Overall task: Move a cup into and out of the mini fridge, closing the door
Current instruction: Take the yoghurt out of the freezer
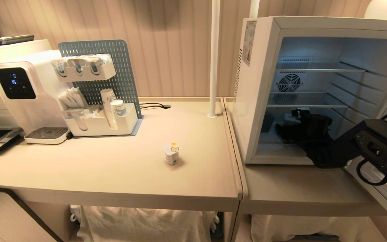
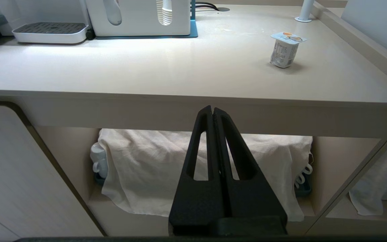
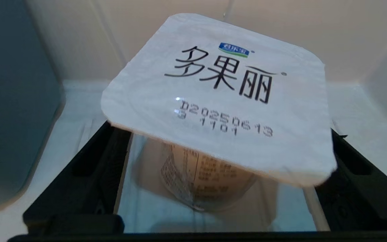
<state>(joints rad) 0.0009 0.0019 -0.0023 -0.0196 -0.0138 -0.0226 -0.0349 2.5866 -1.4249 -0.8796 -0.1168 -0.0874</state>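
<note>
One cup inside fridge, between spread right claw, ungripped; retrieval, door closing left.

A pale desk stands against a ribbed beige wall; a white pole rises from its back edge, white cloth underneath.

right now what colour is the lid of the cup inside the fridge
White with black lettering, best in the right wrist view.

Cup probably inside fridge
</note>
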